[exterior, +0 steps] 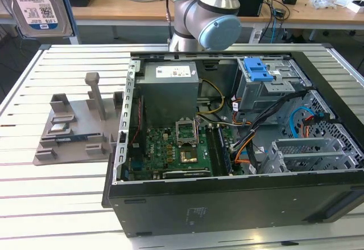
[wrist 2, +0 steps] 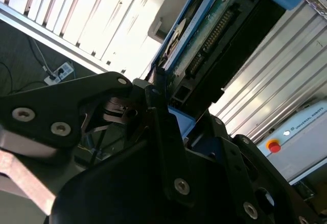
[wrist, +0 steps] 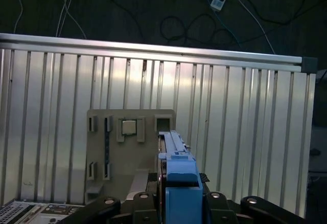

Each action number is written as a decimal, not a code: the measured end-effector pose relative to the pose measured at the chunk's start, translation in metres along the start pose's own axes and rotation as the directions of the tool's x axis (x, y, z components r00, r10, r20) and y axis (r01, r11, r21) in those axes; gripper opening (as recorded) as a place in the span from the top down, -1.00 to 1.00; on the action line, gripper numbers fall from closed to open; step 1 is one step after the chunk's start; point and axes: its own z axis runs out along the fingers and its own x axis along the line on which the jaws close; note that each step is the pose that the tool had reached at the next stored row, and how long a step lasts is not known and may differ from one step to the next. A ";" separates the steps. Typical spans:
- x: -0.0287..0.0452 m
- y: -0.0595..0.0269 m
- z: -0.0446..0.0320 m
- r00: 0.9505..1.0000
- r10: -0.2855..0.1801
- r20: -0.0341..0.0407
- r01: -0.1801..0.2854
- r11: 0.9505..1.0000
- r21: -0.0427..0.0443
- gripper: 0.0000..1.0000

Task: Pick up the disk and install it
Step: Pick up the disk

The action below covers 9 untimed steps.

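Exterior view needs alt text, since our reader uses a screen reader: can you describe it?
An open computer case lies on a slatted metal table, its motherboard and blue-latched drive cage exposed. At the exterior view's left a grey stand sits on the table, the disk shows at the top corner, and the robot arm rises behind the case.

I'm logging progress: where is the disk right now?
The disk is held in the gripper at the exterior view's top left, above the grey stand, outside the computer case.
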 end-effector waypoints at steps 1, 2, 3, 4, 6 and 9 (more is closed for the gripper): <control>0.0000 0.0000 -0.0018 1.000 0.000 0.000 0.000 1.000 0.000 0.26; -0.0001 0.0001 -0.0039 1.000 0.000 0.000 0.000 1.000 0.000 0.26; -0.0001 0.0001 -0.0058 1.000 0.000 0.000 0.000 1.000 0.000 0.26; -0.0002 0.0001 -0.0098 1.000 0.000 0.000 0.000 1.000 0.000 0.26; -0.0003 0.0002 -0.0139 1.000 0.000 0.000 0.000 1.000 0.000 0.26; -0.0005 0.0002 -0.0207 1.000 0.000 0.000 0.000 1.000 0.000 0.26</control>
